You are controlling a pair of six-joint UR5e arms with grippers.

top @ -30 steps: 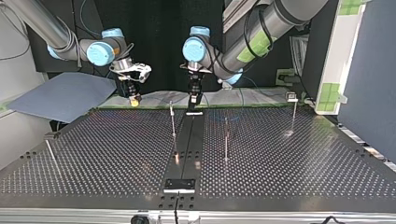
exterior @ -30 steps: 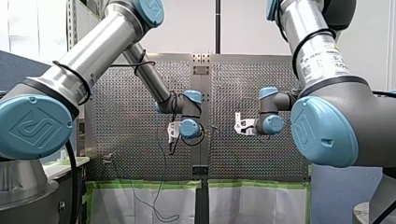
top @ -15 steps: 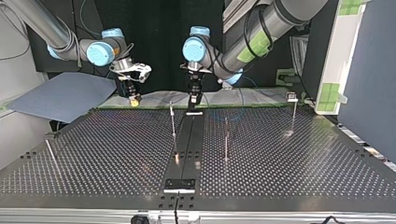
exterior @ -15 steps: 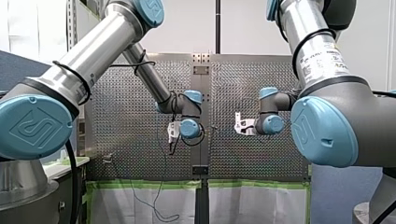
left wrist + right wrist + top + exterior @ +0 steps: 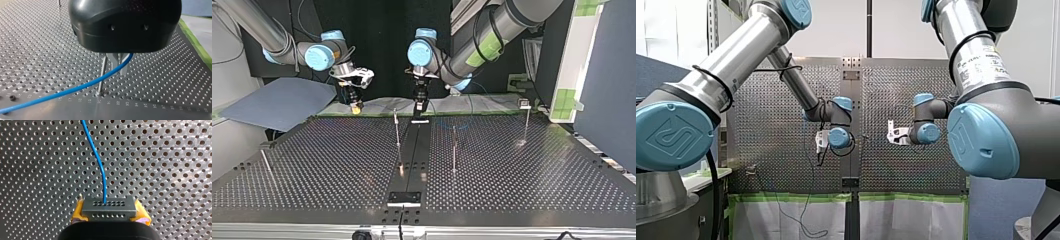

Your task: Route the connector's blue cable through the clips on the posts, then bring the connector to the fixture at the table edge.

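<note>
In the right wrist view a dark grey connector (image 5: pixel 109 208) with rows of small holes sits between yellow pads (image 5: pixel 78 213); my right gripper (image 5: pixel 109 216) is shut on it. The blue cable (image 5: pixel 96 155) runs from it out over the perforated plate. In the left wrist view my left gripper (image 5: pixel 119 68), black with metal fingers, is shut on the blue cable (image 5: pixel 75 89) right beside a thin metal post (image 5: pixel 102 75). In the top view my right gripper (image 5: pixel 355 104) hangs at the far left edge and my left gripper (image 5: pixel 418 107) at the far middle.
Thin posts stand on the plate in the top view: one (image 5: pixel 397 131) left of the centre strip, one (image 5: pixel 454 150) right of it, one (image 5: pixel 526 122) far right, one (image 5: pixel 265 162) near left. A small fixture (image 5: pixel 404 198) sits at the near edge.
</note>
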